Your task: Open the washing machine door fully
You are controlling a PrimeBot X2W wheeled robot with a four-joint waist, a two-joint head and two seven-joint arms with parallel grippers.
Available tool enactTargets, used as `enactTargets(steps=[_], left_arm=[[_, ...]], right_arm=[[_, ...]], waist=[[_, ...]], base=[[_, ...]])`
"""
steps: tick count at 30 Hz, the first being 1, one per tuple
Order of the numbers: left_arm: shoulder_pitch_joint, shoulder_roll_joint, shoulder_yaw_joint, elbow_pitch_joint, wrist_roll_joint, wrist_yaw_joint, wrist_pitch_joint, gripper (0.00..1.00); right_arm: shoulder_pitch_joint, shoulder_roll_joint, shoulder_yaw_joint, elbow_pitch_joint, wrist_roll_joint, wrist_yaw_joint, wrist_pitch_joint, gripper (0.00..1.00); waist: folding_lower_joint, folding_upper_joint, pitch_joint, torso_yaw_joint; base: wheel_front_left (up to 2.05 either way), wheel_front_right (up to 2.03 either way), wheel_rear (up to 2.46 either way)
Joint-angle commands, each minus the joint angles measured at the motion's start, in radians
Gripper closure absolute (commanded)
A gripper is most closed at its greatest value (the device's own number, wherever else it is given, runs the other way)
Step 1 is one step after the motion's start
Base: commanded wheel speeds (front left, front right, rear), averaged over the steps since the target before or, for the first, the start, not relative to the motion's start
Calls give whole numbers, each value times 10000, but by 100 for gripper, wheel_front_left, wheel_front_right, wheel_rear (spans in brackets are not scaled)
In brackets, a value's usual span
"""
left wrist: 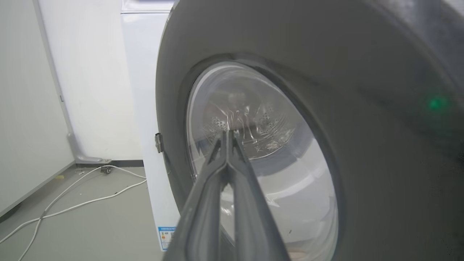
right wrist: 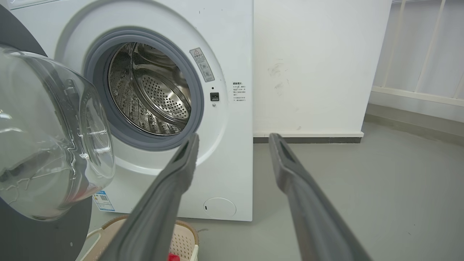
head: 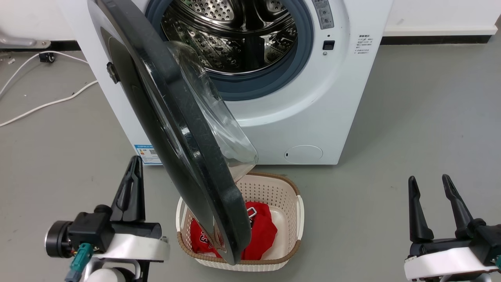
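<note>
Under washing machine door, basket w/ red garment; L claw pinched, R claw wide.

Under the washing machine door, basket

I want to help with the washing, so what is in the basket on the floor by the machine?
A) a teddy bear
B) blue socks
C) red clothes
C: a red garment with white print lies in the pale basket, partly behind the lower edge of the open washing machine door.
</note>
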Motion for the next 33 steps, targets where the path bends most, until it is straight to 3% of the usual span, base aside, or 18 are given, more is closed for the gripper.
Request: enactTargets(steps=[1, 20, 27, 33], left_arm=[[-166, -2, 46, -254, -24, -39, -25, 100], [-1430, -2, -157, -5902, 727, 310, -23, 100], [-1251, 107, -1525, -6749, 743, 49, -20, 100], [-178, 334, -3336, -5804, 414, -89, -22, 100]], right_arm=[[-134, 15, 4, 30, 50, -3, -18, 0], [-299, 15, -23, 196, 210, -3, -18, 0], [-294, 15, -35, 244, 242, -3, -18, 0], [-243, 15, 12, 269, 289, -3, -17, 0]], waist=[[-1, 0, 12, 2], [-1, 0, 109, -13], [-1, 0, 102, -27], [-1, 0, 26, -49]], base=[[0, 0, 0], [0, 0, 0], [0, 0, 0], [0, 0, 0]])
